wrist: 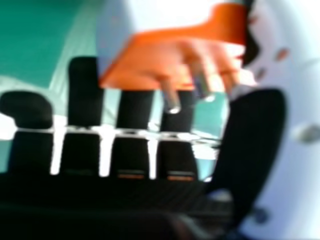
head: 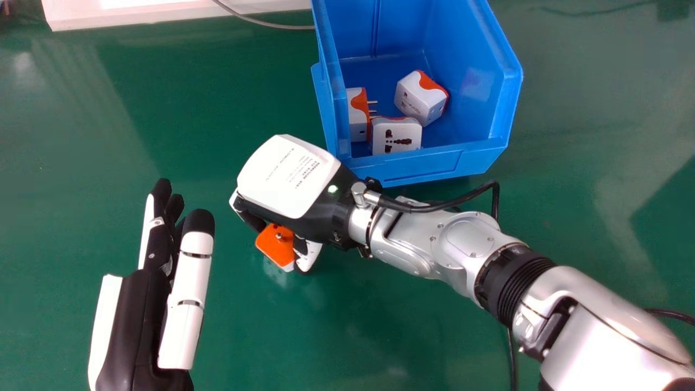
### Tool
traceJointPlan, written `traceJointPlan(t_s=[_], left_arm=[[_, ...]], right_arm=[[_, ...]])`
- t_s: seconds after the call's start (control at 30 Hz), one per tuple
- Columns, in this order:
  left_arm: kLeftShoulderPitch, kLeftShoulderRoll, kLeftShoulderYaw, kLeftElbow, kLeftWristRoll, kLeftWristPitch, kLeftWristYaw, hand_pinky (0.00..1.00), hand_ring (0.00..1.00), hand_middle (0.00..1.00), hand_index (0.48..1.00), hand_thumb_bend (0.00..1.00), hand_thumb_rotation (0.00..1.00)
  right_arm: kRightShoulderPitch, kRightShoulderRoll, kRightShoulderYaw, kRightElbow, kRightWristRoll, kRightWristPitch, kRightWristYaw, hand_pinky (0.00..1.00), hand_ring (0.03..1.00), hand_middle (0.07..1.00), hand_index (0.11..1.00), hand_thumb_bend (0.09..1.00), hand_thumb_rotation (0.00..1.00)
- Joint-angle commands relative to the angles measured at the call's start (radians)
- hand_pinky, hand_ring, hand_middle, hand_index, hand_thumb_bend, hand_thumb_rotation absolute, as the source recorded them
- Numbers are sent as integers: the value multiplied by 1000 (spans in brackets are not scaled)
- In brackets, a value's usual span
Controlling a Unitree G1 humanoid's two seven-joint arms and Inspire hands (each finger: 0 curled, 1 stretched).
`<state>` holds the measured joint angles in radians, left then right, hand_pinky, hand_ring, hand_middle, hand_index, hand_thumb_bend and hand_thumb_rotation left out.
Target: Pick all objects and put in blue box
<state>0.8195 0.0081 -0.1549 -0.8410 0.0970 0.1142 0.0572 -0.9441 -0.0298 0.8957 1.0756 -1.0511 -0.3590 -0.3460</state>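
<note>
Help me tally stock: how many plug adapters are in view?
4. In the blue box: one adapter at left, one near the front, one farther back to the right. The fourth is between fingers and thumb of the right hand. The box may hide more.

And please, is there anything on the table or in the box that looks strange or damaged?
No, nothing stands out. The three adapters inside the blue box only face different ways, and I see no spill or damage.
</note>
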Motion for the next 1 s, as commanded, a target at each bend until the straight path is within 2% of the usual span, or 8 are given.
traceJointPlan(t_s=[0.0, 0.4, 0.47, 0.6, 0.97], left_arm=[[6, 2, -3, -29, -5, -16, -3, 928, 981, 1000, 1000, 468, 929], [1, 3, -2, -33, -6, -8, -2, 930, 982, 1000, 1000, 472, 931], [0, 3, -3, -33, -5, -7, -2, 931, 983, 1000, 1000, 470, 932], [-1, 3, -5, -33, -1, -6, -1, 932, 983, 1000, 1000, 469, 932], [-10, 3, -2, -43, -1, 15, -1, 934, 984, 1000, 1000, 466, 935]], right_arm=[[0, 7, -6, -19, 11, 0, -14, 119, 145, 422, 474, 528, 1], [3, 0, -6, -32, 9, -13, -34, 187, 210, 398, 488, 524, 0], [5, 0, -7, -32, 11, -14, -31, 226, 272, 432, 503, 520, 0], [6, 3, -6, -28, 8, -11, -42, 253, 312, 454, 513, 517, 0], [32, 7, -37, -76, 41, 2, -10, 310, 369, 486, 505, 510, 0]])
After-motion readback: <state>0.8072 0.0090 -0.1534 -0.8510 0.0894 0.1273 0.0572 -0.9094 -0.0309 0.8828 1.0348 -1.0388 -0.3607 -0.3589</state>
